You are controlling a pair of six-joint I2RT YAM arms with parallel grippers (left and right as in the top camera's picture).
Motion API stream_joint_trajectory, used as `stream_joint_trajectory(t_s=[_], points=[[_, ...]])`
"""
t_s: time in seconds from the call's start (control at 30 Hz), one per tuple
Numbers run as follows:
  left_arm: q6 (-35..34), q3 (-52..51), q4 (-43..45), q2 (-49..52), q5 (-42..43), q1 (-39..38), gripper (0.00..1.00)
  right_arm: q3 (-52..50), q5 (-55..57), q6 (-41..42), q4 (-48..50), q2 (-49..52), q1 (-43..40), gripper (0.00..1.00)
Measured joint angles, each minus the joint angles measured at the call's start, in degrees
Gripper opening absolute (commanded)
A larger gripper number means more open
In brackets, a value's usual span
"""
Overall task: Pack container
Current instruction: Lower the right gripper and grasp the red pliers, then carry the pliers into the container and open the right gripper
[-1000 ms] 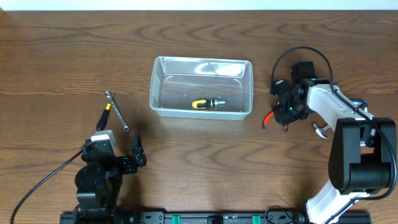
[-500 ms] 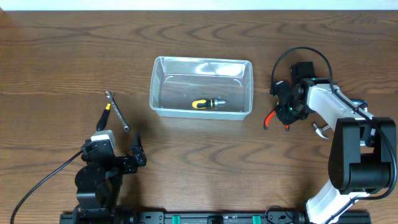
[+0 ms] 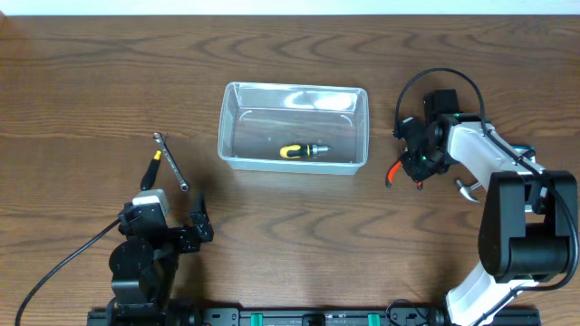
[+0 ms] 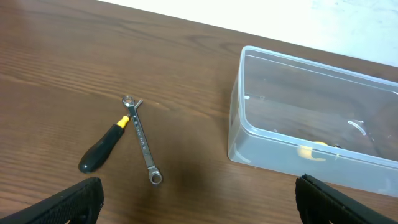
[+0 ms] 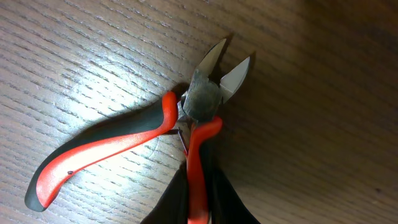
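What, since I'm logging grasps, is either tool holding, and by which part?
The right tool is shut on the red-handled cutters, gripping one handle near the pivot. The left tool is open, holding nothing.

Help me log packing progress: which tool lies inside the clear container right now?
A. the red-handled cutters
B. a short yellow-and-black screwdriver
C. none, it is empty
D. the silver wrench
B: the overhead view shows the short yellow-and-black screwdriver lying on the floor of the container, while the wrench and the cutters lie outside it on the table.
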Motion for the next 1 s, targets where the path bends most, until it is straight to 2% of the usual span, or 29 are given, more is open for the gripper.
stream_joint_trajectory(t_s=[0.23,0.53,0.7,0.87,1.0], points=[[0.0,0.0,0.0,0.0,0.0,0.0,0.98,4.7,0.4,5.2,-3.6,1.3,0.0,0.01],[0.0,0.0,0.0,0.0,0.0,0.0,0.98,30.4,-1.0,10.3,-14.0,-2.2,1.7,0.01],[0.0,0.0,0.0,0.0,0.0,0.0,0.98,40.4,-3.1,4.5,-17.6,-6.5,10.2,0.01],[0.0,0.0,0.0,0.0,0.0,0.0,0.98,41.2,-5.3,-3.8,-18.3,-6.4,21.1,0.01],[0.0,0.0,0.0,0.0,0.0,0.0,0.98,41.2,-6.0,-6.8,-17.0,-2.0,24.4,0.01]])
